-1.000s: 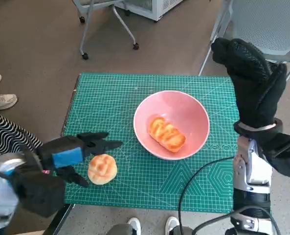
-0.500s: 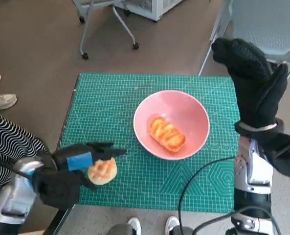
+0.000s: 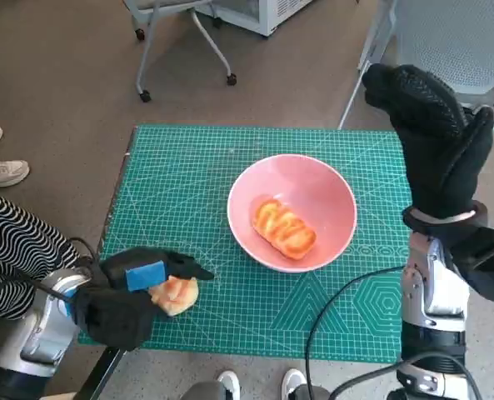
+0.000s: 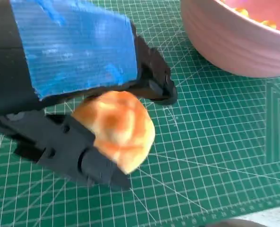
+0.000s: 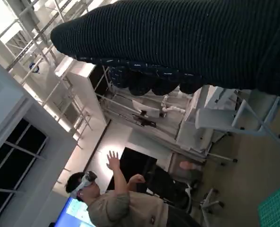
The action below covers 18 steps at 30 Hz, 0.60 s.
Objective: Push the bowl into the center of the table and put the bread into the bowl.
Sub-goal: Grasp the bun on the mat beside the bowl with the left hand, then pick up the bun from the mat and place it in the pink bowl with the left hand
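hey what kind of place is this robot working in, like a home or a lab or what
Most likely a robotics lab or workshop, not a home. The table is covered by a green cutting mat, a wheeled chair base stands on bare floor, and the right wrist view shows metal shelving and a person wearing a headset.

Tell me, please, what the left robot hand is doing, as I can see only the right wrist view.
Observer: The left robot hand grips a round bread roll near the front left corner of the table.
Operator: Is anything in the bowl?
Observer: Yes, the pink bowl holds one long bread piece.
Operator: And where is my own hand?
Observer: The right robot hand is raised upright by the table's far right corner, holding nothing.
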Available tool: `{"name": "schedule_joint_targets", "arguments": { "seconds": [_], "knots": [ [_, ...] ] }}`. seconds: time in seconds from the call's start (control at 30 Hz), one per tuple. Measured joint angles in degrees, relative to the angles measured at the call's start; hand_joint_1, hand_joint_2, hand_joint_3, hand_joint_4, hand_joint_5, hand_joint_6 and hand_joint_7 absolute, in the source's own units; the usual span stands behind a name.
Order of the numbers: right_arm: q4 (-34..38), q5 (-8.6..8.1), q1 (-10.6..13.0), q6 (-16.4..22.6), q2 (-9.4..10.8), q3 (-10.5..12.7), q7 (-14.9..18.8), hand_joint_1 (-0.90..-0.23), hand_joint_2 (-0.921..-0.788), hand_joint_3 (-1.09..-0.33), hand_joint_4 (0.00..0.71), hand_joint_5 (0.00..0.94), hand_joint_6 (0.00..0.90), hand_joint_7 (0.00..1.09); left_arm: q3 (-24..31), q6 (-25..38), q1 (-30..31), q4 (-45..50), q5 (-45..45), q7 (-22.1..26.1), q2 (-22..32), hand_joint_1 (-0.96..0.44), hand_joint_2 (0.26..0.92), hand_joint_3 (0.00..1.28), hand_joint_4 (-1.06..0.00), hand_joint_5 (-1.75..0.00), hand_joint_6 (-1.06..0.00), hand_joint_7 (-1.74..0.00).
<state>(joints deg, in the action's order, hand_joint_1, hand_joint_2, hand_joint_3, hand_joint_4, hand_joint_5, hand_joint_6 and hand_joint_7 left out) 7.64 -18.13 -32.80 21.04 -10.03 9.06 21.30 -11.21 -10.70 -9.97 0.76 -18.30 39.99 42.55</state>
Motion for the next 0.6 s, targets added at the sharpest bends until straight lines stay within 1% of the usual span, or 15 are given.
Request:
{"name": "schedule_joint_targets", "arguments": {
  "seconds": [0.03,0.3,0.43,0.6],
  "knots": [
    [0.00,0.00,0.01,0.00,0.00,0.00,0.00,-0.669,-0.921,-0.630,0.152,0.000,0.044,0.56,0.00,-0.11,0.00,0.00,-0.09,-0.19,0.02,0.00,0.881,0.13,-0.72,-1.14,-0.62,-1.10],
    [-0.01,-0.07,0.04,-0.05,0.00,-0.02,0.00,-0.671,-0.921,-0.630,0.152,0.000,0.044,0.56,0.60,-1.16,0.00,0.11,-0.20,-1.13,0.41,0.00,0.879,0.13,-0.73,-1.10,-0.63,-1.20],
    [-0.01,-0.11,0.04,-0.08,0.00,-0.03,0.00,-0.672,-0.921,-0.629,0.153,0.000,0.044,0.56,1.31,-1.02,0.02,0.65,-0.03,-1.02,0.91,0.00,0.880,0.13,-0.73,-1.10,-0.62,-1.21],
    [0.09,-0.14,0.03,-0.09,-0.05,0.01,0.08,-0.673,-0.921,-0.629,0.153,0.000,0.045,0.56,3.84,-0.11,-0.36,3.54,1.93,-0.74,1.07,0.00,0.907,0.08,-0.72,-1.12,-0.62,-1.19]
  ]
}}
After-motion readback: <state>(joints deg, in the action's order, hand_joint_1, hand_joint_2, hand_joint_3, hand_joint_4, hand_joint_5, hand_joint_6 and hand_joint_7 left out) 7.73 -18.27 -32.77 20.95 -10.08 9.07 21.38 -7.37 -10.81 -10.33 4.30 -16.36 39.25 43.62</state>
